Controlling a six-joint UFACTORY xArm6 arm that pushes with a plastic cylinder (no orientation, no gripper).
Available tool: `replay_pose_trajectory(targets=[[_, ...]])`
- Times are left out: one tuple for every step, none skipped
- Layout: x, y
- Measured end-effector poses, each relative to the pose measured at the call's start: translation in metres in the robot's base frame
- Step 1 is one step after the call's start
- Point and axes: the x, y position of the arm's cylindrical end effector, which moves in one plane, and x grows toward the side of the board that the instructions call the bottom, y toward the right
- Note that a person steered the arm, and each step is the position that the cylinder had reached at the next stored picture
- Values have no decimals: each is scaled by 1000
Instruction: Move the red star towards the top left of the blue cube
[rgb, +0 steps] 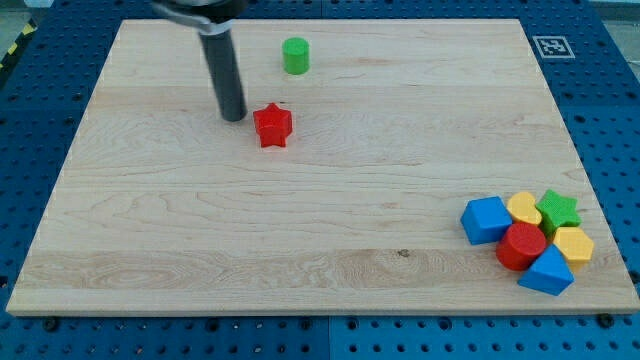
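The red star (272, 126) lies on the wooden board (300, 230) in the upper middle-left of the view. My tip (235, 117) rests just to the star's left, a small gap apart from it. The blue cube (486, 219) sits far off at the lower right, at the left end of a cluster of blocks. The star is well up and to the left of the blue cube.
A green cylinder (295, 56) stands near the top edge, above the star. By the blue cube cluster a yellow block (524, 208), a green star (559, 210), a red cylinder (521, 246), a yellow hexagon (573, 245) and a blue triangle-like block (547, 272).
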Motion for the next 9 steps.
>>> replay_pose_trajectory(targets=[[4,6],[22,47],[37,92],[59,96],[62,95],[62,74],[64,60],[72,57],[86,57]])
